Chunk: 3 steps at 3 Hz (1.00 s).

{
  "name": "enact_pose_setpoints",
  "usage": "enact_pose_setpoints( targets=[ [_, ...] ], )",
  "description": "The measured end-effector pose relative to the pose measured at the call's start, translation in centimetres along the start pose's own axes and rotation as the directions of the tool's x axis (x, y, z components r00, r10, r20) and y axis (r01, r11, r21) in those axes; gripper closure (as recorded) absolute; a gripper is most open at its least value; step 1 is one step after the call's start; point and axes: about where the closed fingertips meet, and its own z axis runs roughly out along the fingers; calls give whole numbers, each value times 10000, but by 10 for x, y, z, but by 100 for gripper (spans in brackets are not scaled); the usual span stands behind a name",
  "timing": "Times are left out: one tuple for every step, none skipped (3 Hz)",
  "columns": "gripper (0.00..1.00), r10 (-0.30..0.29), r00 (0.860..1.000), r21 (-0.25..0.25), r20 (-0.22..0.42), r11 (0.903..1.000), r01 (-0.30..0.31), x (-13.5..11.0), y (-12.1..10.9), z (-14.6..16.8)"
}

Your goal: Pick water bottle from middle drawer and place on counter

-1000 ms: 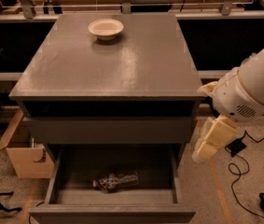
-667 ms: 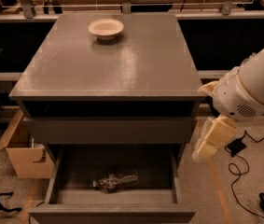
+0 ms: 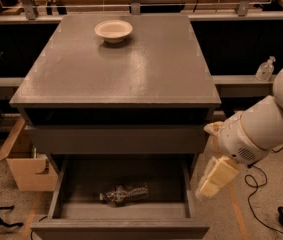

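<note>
High front view, counter (image 3: pixel 131 69) below, claw (image 3: pixel 209 186) right

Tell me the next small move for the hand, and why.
Probably swing the hand left, over the open middle drawer, to sit above the water bottle. The hand hangs outside the drawer's right wall, beside the cabinet and apart from the bottle, which lies on its side on the drawer floor. It likely needs to line up above the bottle before reaching down.

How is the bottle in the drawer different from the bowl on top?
The bottle lies on its side in the open drawer; the bowl stands upright on the counter. The bottle is clear and long, the bowl pale and round. Neither is held: the gripper hangs beside the drawer.
</note>
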Motion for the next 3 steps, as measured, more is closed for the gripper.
enact_pose_setpoints(
  targets=[
    [0, 508, 9984, -137, 263, 9986, -504, 18, 7, 40],
    [0, 897, 9933, -283, 735, 9957, -878, 26, 13, 81],
    [0, 894, 9933, -289, 731, 9958, -874, 26, 14, 81]
  ],
)
